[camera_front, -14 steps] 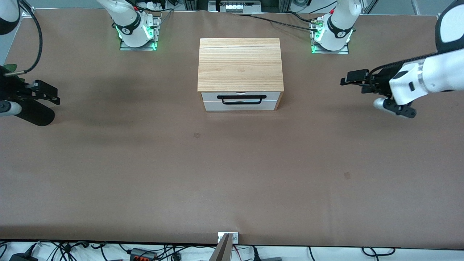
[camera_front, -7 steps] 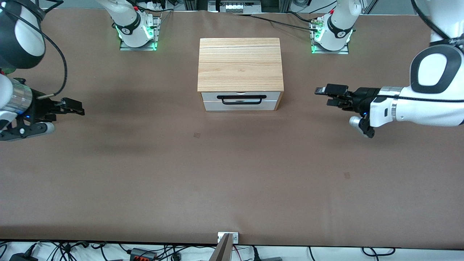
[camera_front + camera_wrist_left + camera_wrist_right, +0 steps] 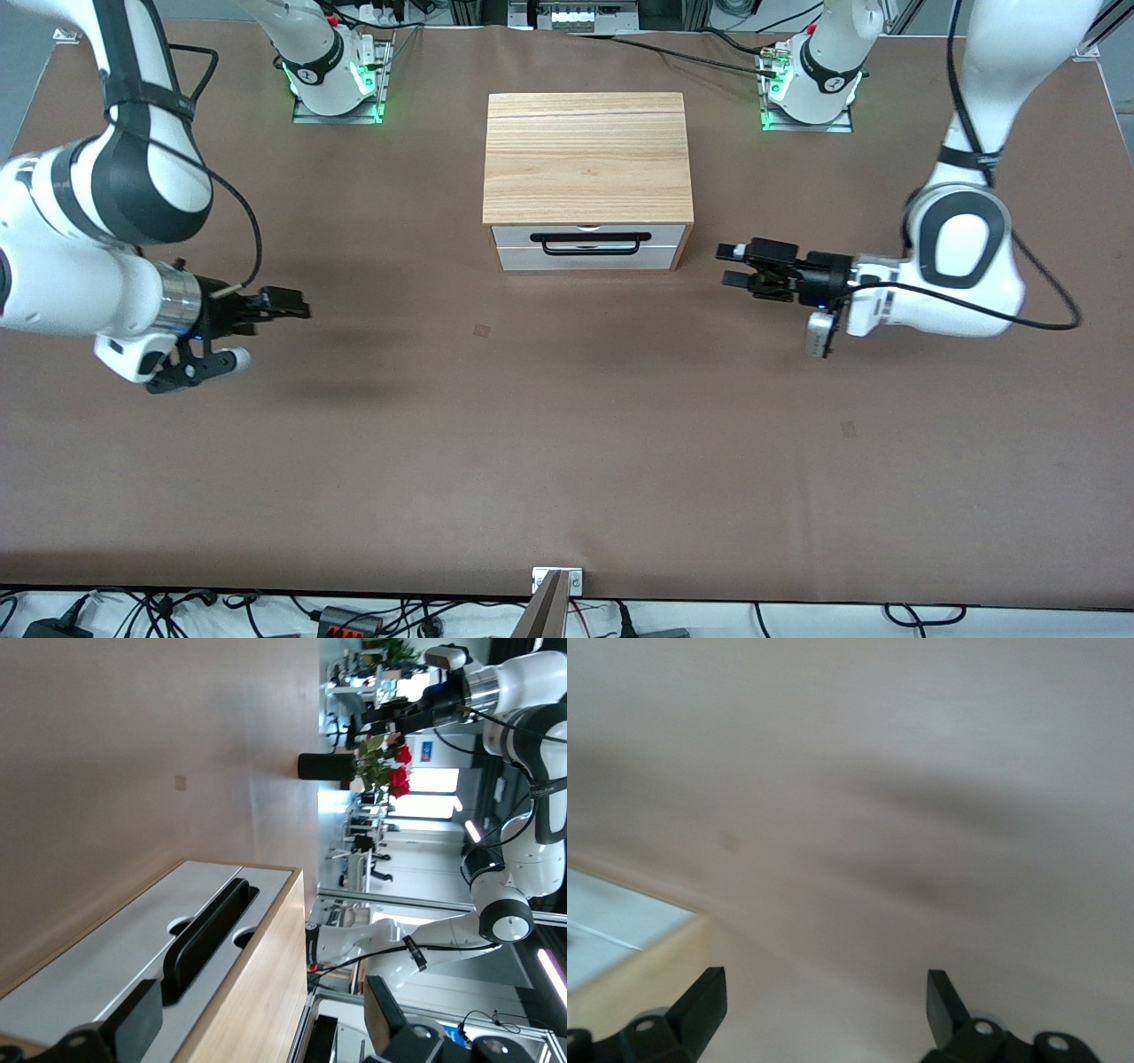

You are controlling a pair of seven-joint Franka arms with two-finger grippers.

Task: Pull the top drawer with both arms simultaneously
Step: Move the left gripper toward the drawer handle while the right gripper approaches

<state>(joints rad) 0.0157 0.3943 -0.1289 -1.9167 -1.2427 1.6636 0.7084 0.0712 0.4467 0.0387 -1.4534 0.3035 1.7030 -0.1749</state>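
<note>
White top drawer (image 3: 589, 237) closed in wood cabinet (image 3: 587, 158), left gripper (image 3: 737, 266) over table (image 3: 567, 443) beside cabinet, fingers spread, empty, right gripper (image 3: 288, 304) toward right arm's end, spread, empty

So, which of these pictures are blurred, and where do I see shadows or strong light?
Front view: sharp, evenly lit; soft shadows lie on the table under the right gripper and near the left gripper. Right wrist view: blurred throughout, with dark streaky shadows on the table. Left wrist view: top drawer and its handle fairly clear; the room's windows glare bright.
</note>
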